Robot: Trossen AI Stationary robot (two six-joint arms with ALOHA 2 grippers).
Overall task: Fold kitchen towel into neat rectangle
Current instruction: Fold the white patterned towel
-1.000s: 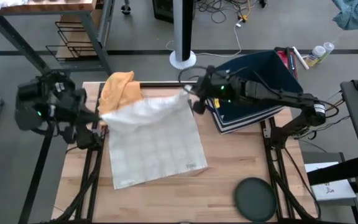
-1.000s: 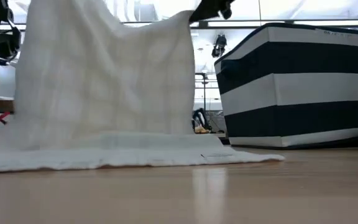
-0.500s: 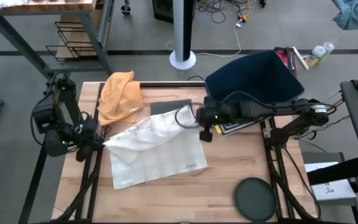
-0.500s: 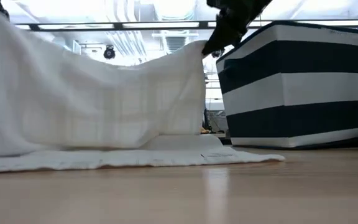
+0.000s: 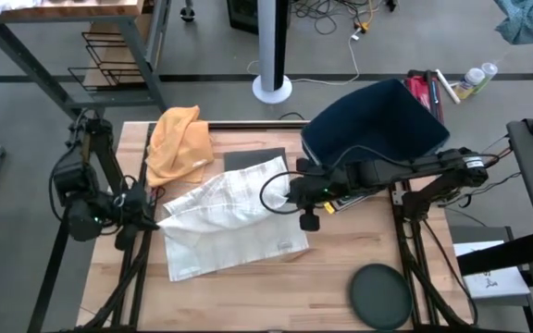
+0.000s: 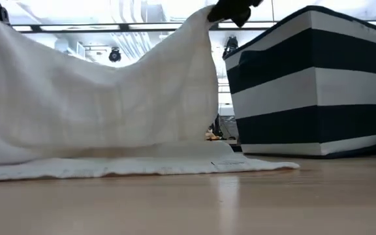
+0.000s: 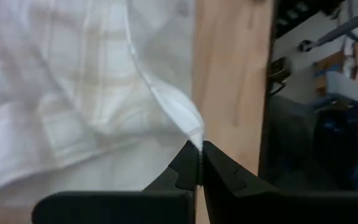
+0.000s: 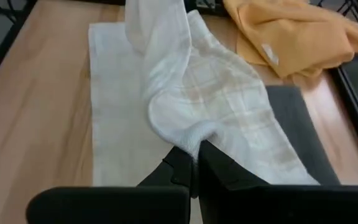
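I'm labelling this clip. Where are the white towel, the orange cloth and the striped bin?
white towel (image 5: 239, 242), high view, flat lower layer.
orange cloth (image 5: 179, 143), high view, its middle.
striped bin (image 6: 312, 98), low view, front wall.

The surface (image 5: 331, 259) is pale wood with a smooth, faintly glossy finish. On it lies a white kitchen towel (image 5: 234, 222) of soft, thin woven cloth with a faint check pattern, matt and creased. A yellow-orange cloth (image 5: 179, 143) at the far left looks soft and matt. A dark grey mat (image 5: 253, 159) under the towel looks flat and dull. At the far right, a fabric bin (image 6: 312, 85) shows navy and white stripes. A round dark lid (image 5: 379, 296), near right, looks smooth.
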